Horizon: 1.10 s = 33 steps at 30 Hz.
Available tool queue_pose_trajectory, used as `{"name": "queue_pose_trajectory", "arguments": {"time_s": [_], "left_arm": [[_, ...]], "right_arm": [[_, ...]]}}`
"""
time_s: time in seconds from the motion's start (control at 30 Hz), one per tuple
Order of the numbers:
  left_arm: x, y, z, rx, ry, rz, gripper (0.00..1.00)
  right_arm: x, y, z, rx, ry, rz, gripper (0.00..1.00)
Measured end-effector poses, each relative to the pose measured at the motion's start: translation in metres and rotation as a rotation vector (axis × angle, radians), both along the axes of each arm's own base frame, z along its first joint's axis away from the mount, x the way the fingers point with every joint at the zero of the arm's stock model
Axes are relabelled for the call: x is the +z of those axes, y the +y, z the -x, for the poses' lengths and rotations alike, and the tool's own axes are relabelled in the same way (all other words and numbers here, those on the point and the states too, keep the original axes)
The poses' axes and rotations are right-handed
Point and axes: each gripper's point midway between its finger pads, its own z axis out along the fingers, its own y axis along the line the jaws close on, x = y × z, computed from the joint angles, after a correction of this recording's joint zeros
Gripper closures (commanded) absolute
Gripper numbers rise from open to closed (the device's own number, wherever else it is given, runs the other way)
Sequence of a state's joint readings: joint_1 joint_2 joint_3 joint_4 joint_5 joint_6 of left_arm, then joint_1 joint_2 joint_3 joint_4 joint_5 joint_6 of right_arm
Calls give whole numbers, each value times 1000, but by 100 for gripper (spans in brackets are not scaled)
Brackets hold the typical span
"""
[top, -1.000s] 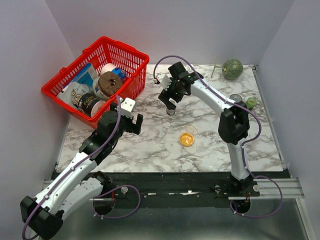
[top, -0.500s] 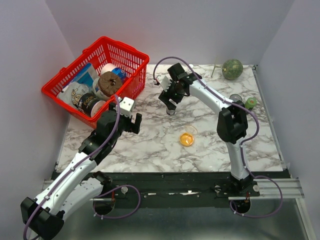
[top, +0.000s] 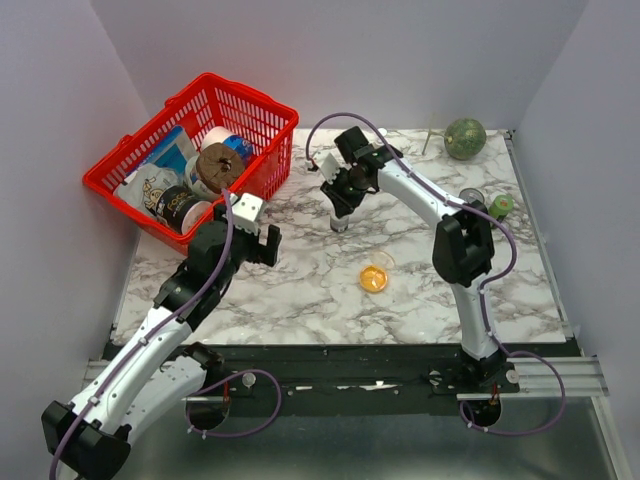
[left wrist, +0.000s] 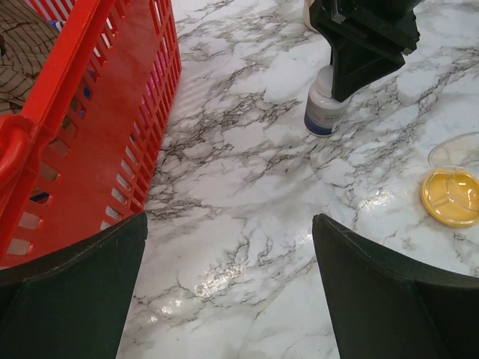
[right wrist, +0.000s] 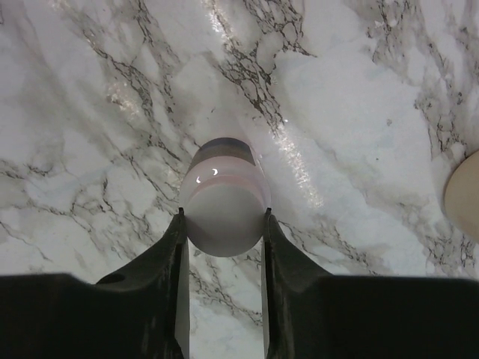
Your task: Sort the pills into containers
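Beneath right fingers (left wrist: 352, 75), bottle (left wrist: 322, 116) (cap hidden)

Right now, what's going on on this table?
The right tool is closed on the small white pill bottle, which stands upright on the marble table towards the back. The left tool hangs open and empty over the table beside the red basket. The orange round container lies nearer the front, its clear lid open, with no tool near it.
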State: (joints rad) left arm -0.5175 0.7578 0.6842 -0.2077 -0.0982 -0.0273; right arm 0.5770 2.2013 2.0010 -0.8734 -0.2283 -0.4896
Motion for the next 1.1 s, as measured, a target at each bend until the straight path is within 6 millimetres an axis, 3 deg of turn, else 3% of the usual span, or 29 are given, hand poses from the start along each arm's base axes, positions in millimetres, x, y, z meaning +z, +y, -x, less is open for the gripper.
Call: {"name": "queue_pose_trajectory", "arguments": {"time_s": [0.13, 0.23, 0.43, 0.53, 0.63, 0.87, 1.0, 1.1], "left_arm": [[4, -1, 1, -22, -6, 32, 1], [7, -6, 3, -69, -17, 64, 1], [3, -34, 21, -265, -60, 138, 1], [-2, -50, 32, -379, -90, 177, 1], [-2, -60, 41, -450, -129, 205, 1], [16, -92, 60, -604, -223, 206, 1], [14, -115, 70, -679, -238, 152, 1], [10, -120, 64, -665, -241, 103, 1]], "right_arm": [[8, 5, 11, 30, 26, -43, 86], [27, 4, 31, 65, 43, -91, 86], [100, 2, 82, 151, 14, -264, 86], [124, 5, 101, 184, 12, -345, 87], [130, 9, 121, 205, 65, -421, 87], [121, 17, 152, 196, 222, -528, 87], [140, 21, 160, 211, 223, -599, 88], [156, 23, 166, 231, 212, -651, 88]]}}
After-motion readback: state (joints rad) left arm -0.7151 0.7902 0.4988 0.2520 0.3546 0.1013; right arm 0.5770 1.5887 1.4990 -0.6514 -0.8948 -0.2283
